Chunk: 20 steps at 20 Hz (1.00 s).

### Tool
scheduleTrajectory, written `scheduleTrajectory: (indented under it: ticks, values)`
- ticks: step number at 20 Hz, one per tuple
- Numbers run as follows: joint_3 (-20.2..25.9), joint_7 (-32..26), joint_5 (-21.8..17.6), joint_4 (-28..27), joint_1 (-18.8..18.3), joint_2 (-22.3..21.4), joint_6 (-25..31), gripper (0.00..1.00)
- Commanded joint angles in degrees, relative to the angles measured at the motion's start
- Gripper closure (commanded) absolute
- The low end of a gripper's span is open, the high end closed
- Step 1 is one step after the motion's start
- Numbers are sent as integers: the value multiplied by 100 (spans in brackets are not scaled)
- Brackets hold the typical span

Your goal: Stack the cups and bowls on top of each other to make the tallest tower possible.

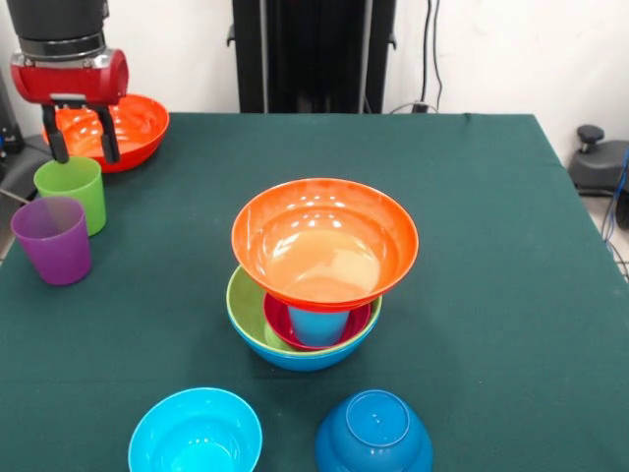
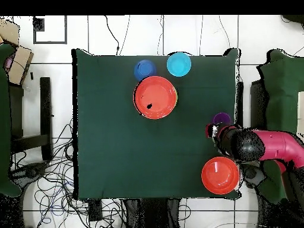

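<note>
I see the gripper [image 1: 81, 147] hanging upright, its jaws spread and empty, just above the lime green cup [image 1: 73, 191]; the purple cup [image 1: 52, 238] stands beside; the tower [image 1: 322, 270] sits mid-table, well apart.

You are looking at a dark green tablecloth [image 1: 491, 246] covering the table. Behind it, a black pedestal column [image 1: 314, 54] is standing against the white wall [image 1: 491, 49]. In the overhead view, tangled cables [image 2: 56, 190] are lying on the tiled floor [image 2: 35, 89] beside the table.
</note>
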Motion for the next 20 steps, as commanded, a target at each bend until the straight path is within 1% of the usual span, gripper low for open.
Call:
scheduleTrajectory:
  ticks: [1, 4, 8, 12, 20]
  values:
    - [-48, -1253, -826, 127, 350, 369, -530, 0]
    - [-72, -1139, -901, 126, 418, 415, -591, 0]
    - [-78, -1165, -955, 55, 442, 509, -596, 0]
    - [-96, -1223, -1087, 38, 366, 625, -738, 0]
    - [-64, -1428, -1214, 72, 161, 723, -761, 0]
